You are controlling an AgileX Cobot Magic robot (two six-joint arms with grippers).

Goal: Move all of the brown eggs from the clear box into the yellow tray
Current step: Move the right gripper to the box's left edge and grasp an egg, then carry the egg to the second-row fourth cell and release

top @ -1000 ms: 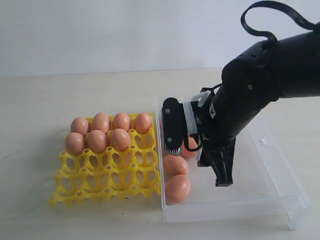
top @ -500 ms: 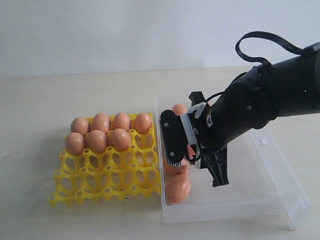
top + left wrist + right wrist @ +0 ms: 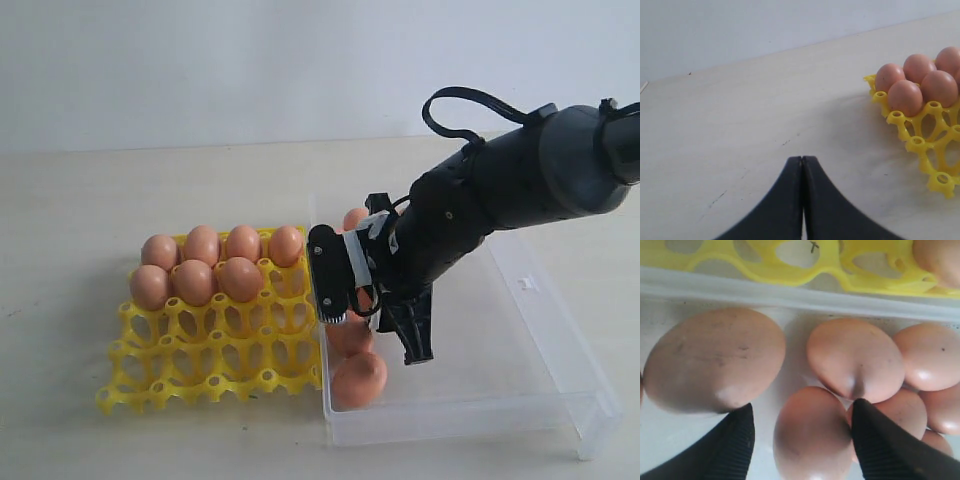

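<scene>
In the box (image 3: 505, 335), against its wall at 9 o'clock, the side that faces the tray (image 3: 150, 395), the eggs (image 3: 358, 378) not yet moved lie close together in a cluster. The right gripper (image 3: 375, 325) is lowered among them with its jaws wide apart. The wrist view shows one egg (image 3: 810, 435) between the two fingers (image 3: 735, 440), but they do not press it, so nothing is held. I think the jaws are so wide because the egg must fit between them, and the neighbours touch it, so there is little room for the fingers.

The tray lies at 9 o'clock from the box and carries seven eggs: four fill the row at 12 o'clock, and three stand in the next row, counted from the 9 o'clock end. The free cup at the 3 o'clock end of that row seems the natural place for the next egg.

The left gripper (image 3: 801, 162) is closed, tips together and empty, over the bare table (image 3: 740, 110) beside the tray, probably parked there to leave room.
</scene>
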